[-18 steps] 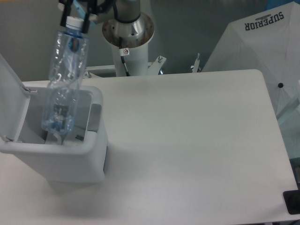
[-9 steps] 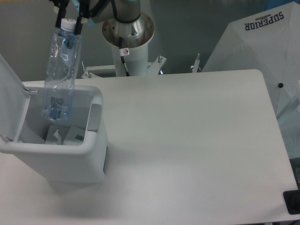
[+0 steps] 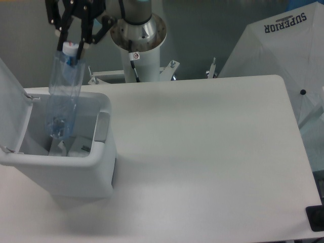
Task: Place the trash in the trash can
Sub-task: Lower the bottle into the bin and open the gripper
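1. At the upper left of the frame we noted the gripper (image 3: 72, 46) with its fingers closed on either side of the white cap (image 3: 70, 49); the pads held the cap, and the bottle hung from the gripper.
2. The bottle (image 3: 63, 93) hung tilted below the cap, its lower end inside the open mouth of the trash can (image 3: 76, 172) at the left edge of the frame.
3. The lid (image 3: 11, 109) stood open at the far left, and the grey latch tab (image 3: 102, 126) faced the table (image 3: 202, 152).
4. A flat packet (image 3: 81, 147) already lay in the bottom of the can, beside the bottle's lower end.
5. We judged the step best finished by letting go with the bottle's base well within the walls, then lifting straight up so the fingers did not snag the cap or rim.
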Motion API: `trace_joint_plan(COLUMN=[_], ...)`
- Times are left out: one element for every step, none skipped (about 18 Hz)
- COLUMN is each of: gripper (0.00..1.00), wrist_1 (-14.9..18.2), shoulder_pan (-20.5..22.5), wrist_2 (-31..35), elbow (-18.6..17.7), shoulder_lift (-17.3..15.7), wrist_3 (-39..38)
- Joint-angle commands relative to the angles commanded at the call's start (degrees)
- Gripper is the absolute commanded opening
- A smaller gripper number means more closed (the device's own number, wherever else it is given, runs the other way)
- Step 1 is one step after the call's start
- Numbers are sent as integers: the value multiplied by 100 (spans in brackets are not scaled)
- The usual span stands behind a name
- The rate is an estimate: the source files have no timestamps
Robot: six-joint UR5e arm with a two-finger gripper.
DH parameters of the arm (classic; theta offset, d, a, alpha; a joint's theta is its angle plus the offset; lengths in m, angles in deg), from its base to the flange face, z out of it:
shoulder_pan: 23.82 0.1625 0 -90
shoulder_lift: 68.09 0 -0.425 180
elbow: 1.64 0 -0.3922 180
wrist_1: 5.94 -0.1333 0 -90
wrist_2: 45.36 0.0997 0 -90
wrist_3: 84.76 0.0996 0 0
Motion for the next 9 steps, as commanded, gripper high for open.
trace_joint_plan(gripper=[11, 12, 12, 16, 23, 26, 41, 53, 55], wrist_1=[0, -9, -9, 0, -9, -35, -61, -70, -88], shoulder_pan=[-35, -70, -97, -123, -158, -193, -202, -211, -237], wrist_2=[9, 9, 9, 17, 26, 26, 26, 26, 18], elbow=[44, 88, 158, 228, 281, 308, 325, 326, 326], shoulder_lift=[62, 149, 237, 316, 395, 448, 484, 510, 528], wrist_3=[0, 0, -17, -35, -35, -35, -35, -35, -44])
